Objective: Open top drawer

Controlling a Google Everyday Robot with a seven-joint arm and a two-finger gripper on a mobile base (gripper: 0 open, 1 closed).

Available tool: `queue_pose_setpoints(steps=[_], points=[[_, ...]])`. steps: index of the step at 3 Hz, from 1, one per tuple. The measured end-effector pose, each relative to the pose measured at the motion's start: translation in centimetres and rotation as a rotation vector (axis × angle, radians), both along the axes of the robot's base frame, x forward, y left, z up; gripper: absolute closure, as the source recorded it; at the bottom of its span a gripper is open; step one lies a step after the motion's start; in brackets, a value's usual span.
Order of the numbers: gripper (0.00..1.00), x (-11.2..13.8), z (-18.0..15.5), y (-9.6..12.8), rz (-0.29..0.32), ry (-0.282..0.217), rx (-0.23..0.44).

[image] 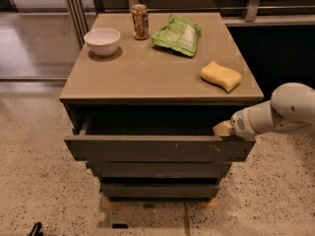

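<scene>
Nearest, below and left of the jaws, two lower drawer fronts [160, 170] sit closed. Just above them the top drawer [147, 148] is pulled partway out, with a dark gap showing behind its scratched front. The gripper [224, 128] rests at the right end of that front's upper edge. The jaws are closed, but I cannot tell if they are gripping the edge. Judging by the gap, the opening is well begun, though more travel may remain. Beyond the jaws, on the tabletop [147, 77], lie a yellow sponge [221, 75], then, farther left, a green chip bag [178, 34], a soda can [140, 21] and a white bowl [102, 41].
</scene>
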State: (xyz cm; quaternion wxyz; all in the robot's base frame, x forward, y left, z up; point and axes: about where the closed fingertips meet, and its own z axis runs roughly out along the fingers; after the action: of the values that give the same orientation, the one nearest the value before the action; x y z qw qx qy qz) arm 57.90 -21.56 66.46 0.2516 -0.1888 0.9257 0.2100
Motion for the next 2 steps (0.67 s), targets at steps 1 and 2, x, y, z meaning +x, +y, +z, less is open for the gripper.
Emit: queue_pose_setpoints(steps=[1,2], points=[[1.00,-2.89,-1.06,-1.54,-0.022,0.048,0.044],[1.00,-3.30,-0.97,-1.62,-0.024,0.051,0.052]])
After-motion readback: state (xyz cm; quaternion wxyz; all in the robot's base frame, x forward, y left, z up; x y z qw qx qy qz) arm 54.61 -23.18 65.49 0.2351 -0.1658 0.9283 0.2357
